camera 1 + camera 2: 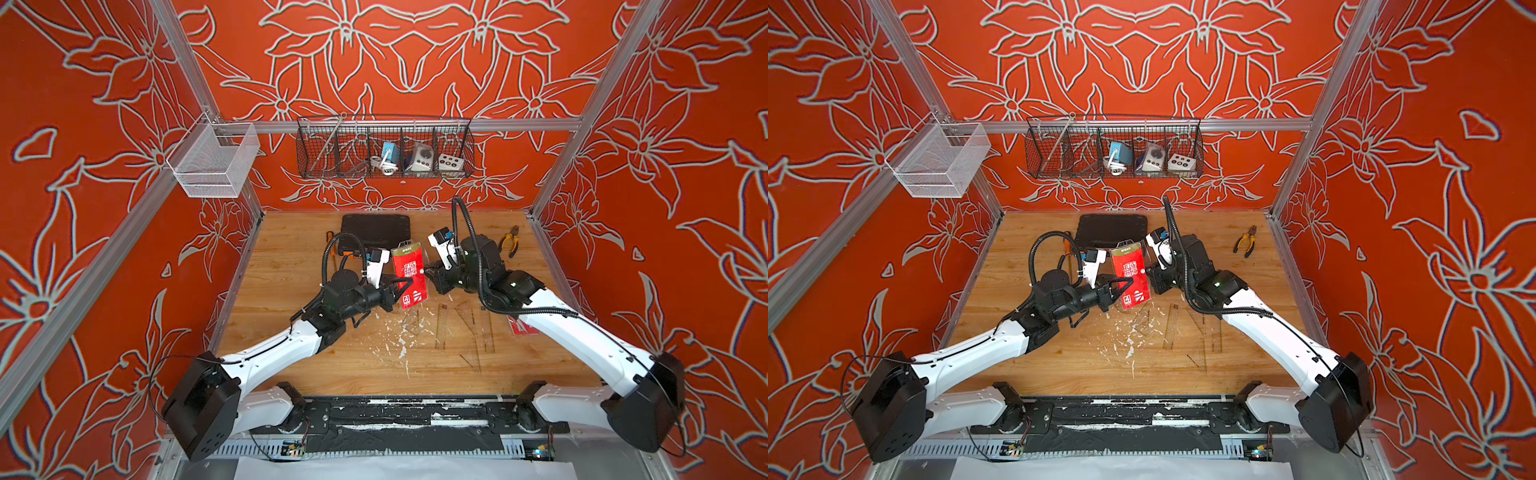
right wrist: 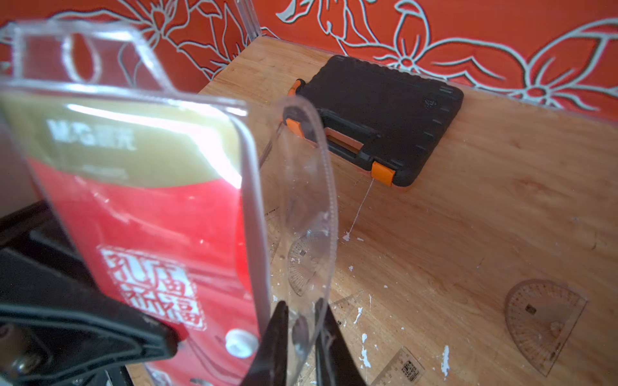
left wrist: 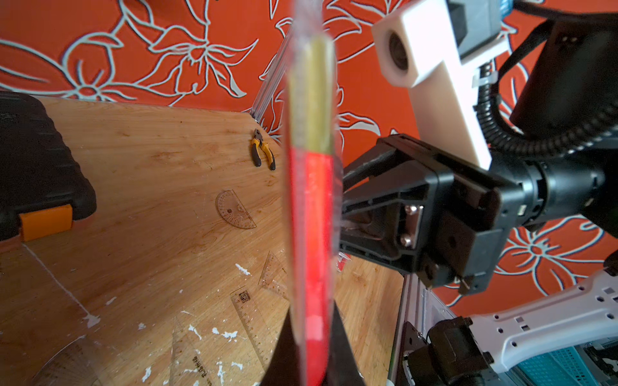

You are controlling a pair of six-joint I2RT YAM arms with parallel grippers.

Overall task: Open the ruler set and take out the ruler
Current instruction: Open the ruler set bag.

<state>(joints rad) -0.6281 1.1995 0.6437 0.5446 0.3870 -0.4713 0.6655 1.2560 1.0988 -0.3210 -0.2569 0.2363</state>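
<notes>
Both grasp ruler set: left hand lower edge, right hand clear flap.

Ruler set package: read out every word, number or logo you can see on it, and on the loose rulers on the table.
"M&G": white, on the gold band of the ruler set package; characters after it blurred.
"4": white label near the package's lower end.
White seal-style characters on its red part: "孔庙祈福".
Print on the clear ruler and protractor: too small.
</notes>
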